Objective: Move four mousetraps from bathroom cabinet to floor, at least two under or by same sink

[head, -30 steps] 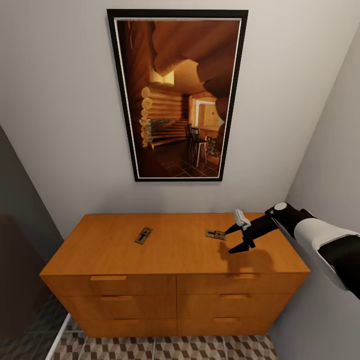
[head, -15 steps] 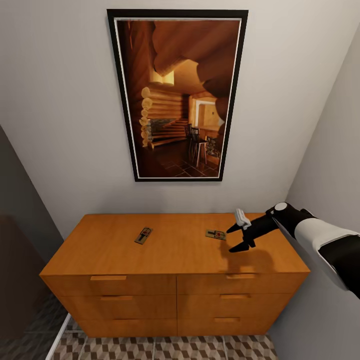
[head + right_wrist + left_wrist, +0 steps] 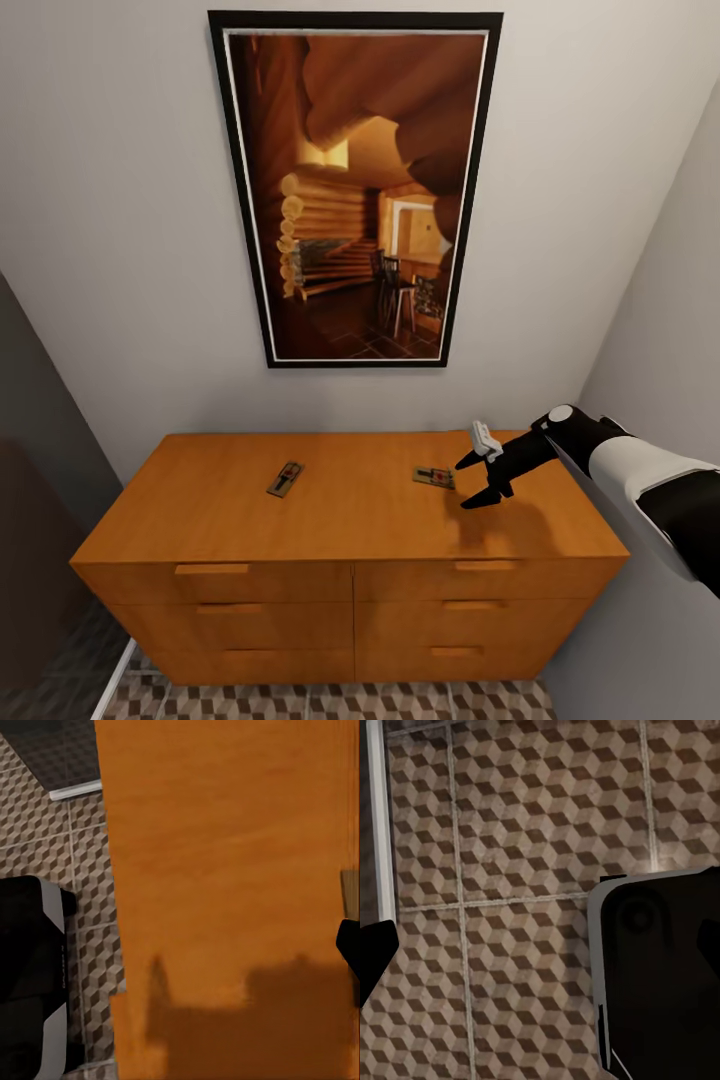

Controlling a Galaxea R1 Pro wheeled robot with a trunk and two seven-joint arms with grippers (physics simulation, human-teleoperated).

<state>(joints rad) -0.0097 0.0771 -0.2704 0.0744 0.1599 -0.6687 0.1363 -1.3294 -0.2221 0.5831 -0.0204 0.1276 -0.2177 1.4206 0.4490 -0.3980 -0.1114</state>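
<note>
Two mousetraps lie on the flat top of the orange-brown cabinet [image 3: 350,520]. One mousetrap [image 3: 285,479] is left of centre, the other mousetrap [image 3: 434,477] right of centre. My right gripper [image 3: 463,485] hovers open just right of that second trap, its dark fingers pointing at it, nothing between them. In the right wrist view the cabinet top [image 3: 225,870] passes below, with a trap's edge [image 3: 351,892] at the border. The left wrist view looks down at the cube-patterned bathroom floor [image 3: 510,870], and two dark fingertips show at its edges.
A large framed picture [image 3: 355,190] hangs on the wall above the cabinet. Walls close in on both sides of the cabinet. A strip of tiled floor [image 3: 330,700] shows in front of the drawers. My dark base [image 3: 660,975] stands on the tiles.
The whole head view has shifted slightly, so the camera moved. My right gripper stays open beside the right-hand mousetrap, about as before.
</note>
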